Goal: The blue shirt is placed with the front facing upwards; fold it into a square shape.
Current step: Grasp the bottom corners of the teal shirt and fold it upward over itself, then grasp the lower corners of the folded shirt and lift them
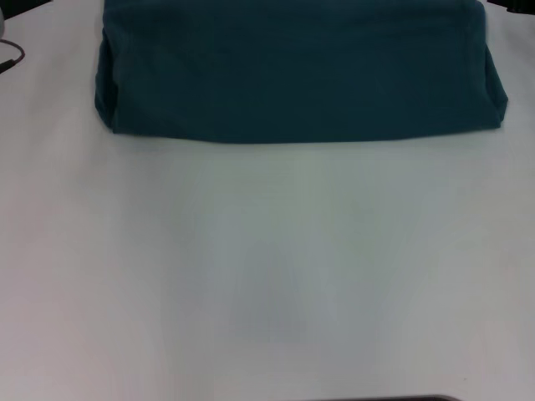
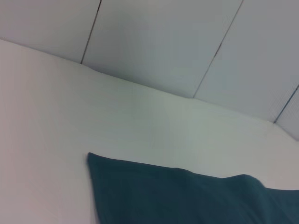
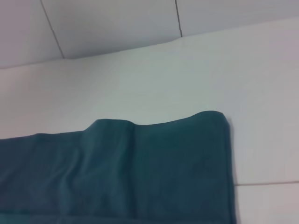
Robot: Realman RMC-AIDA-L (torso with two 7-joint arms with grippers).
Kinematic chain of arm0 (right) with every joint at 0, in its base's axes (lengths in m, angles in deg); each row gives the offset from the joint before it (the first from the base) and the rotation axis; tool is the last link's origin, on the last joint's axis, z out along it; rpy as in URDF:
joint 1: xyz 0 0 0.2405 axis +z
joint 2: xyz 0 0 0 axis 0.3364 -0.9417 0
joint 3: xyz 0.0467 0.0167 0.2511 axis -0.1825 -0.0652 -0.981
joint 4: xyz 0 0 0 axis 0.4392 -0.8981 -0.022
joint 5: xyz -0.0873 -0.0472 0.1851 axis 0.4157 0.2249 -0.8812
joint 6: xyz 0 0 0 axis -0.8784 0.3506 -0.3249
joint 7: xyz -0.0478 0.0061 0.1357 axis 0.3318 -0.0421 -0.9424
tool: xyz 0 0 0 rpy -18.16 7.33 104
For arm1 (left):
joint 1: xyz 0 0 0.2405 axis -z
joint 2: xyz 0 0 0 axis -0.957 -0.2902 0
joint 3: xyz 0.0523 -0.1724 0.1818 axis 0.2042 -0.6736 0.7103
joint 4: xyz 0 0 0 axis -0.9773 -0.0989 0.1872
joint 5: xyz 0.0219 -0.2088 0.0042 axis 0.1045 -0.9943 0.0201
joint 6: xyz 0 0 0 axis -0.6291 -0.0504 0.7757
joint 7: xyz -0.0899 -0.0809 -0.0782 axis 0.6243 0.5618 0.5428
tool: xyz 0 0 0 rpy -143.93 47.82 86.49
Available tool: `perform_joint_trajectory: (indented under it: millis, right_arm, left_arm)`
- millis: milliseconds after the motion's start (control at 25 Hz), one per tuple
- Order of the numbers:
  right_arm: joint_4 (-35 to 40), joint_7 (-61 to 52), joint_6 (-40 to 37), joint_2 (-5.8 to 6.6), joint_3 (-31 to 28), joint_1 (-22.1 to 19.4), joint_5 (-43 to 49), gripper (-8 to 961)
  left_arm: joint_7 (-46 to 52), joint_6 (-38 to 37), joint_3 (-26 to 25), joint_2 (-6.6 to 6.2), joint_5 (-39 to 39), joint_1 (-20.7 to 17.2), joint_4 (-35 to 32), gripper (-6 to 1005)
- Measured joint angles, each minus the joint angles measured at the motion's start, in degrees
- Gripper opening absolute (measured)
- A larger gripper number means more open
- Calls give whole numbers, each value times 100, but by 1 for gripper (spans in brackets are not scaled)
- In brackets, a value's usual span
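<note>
The far part of the blue shirt [image 1: 301, 71] is cut off by the upper edge of the head view, so its full outline cannot be seen there. The white letters and the collar cannot be seen in any view. In the left wrist view only one corner of the cloth [image 2: 187, 198] is shown; the rest is cut by the picture's edge. In the right wrist view the shirt [image 3: 140, 172] is cut off at two edges. A dark cable [image 1: 10, 57] at the head view's left edge is only partly shown. A dark strip [image 1: 393, 398] at the lower edge cannot be identified.
</note>
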Motion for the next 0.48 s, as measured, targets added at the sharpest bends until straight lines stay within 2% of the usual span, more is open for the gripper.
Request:
perform_joint_trajectory:
  millis: [360, 480]
  right_arm:
    - [-346, -2, 1187, -1, -23, -557, -172, 575]
    - [-396, -46, 1656, 61, -23, -733, -167, 574]
  left_arm:
    - [-60, -1304, 23, 36, -649, -660, 481, 767]
    - [-88, -1654, 26, 89, -661, -850, 625, 766]
